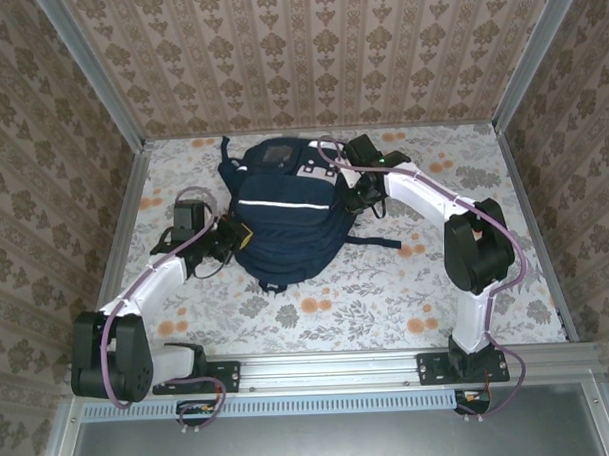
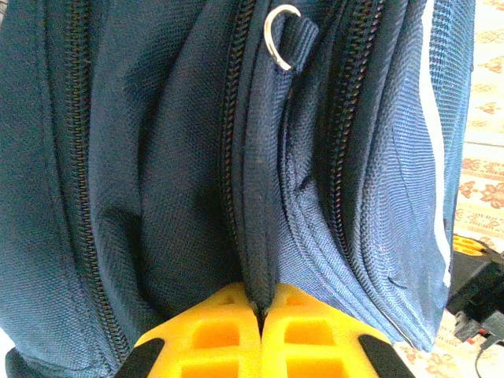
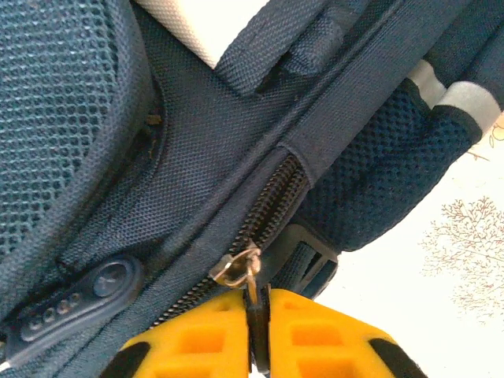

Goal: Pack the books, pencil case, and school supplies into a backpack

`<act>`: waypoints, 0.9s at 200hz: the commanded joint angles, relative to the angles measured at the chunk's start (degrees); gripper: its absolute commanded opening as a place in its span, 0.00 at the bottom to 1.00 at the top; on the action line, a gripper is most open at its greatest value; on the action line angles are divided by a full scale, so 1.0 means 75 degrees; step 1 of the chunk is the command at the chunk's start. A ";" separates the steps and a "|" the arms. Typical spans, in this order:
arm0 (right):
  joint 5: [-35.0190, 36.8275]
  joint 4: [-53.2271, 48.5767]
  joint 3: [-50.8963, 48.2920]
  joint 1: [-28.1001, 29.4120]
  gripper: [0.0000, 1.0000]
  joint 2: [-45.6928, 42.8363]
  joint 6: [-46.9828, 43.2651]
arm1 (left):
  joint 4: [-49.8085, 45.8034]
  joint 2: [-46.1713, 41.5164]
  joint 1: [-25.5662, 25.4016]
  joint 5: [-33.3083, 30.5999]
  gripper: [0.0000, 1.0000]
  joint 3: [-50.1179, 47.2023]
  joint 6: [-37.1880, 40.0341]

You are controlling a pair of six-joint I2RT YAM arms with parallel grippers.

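The navy-blue backpack (image 1: 284,214) lies in the middle of the floral table, white stripe across it and pale grey patches near its top. My left gripper (image 1: 233,236) sits at its left side. In the left wrist view its yellow fingers (image 2: 213,331) are shut on a fold of navy fabric (image 2: 256,236) beside a zip. My right gripper (image 1: 355,178) is at the backpack's top right. Its yellow fingers (image 3: 315,339) are shut on the dark pull tab hanging from a metal zip slider (image 3: 236,268). The books, pencil case and school supplies are out of view.
Wallpapered walls close the table in on three sides. A dark strap (image 1: 377,242) trails from the backpack's right side. A metal ring (image 2: 281,35) hangs on a loop, and a black buckle (image 3: 315,264) sits by the slider. Bare floral table (image 1: 387,295) lies in front.
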 commanded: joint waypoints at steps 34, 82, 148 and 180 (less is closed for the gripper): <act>-0.0851 0.0185 -0.0696 -0.0316 0.52 -0.1393 -0.0148 | -0.1365 0.0013 0.0296 -0.0247 0.00 0.0177 0.0802; -0.1978 -0.0388 -0.0516 0.0054 0.61 -0.1093 -0.1552 | -0.1481 0.0123 0.0610 -0.0402 0.00 0.0474 0.1043; -0.2757 -0.0315 0.0462 0.0458 0.63 -0.0051 -0.2370 | -0.1576 0.0590 0.1227 -0.0426 0.00 0.0800 0.1438; -0.3205 -0.0113 0.0545 0.0504 0.66 0.0359 -0.2608 | -0.1573 0.0709 0.1321 -0.0376 0.00 0.0851 0.1496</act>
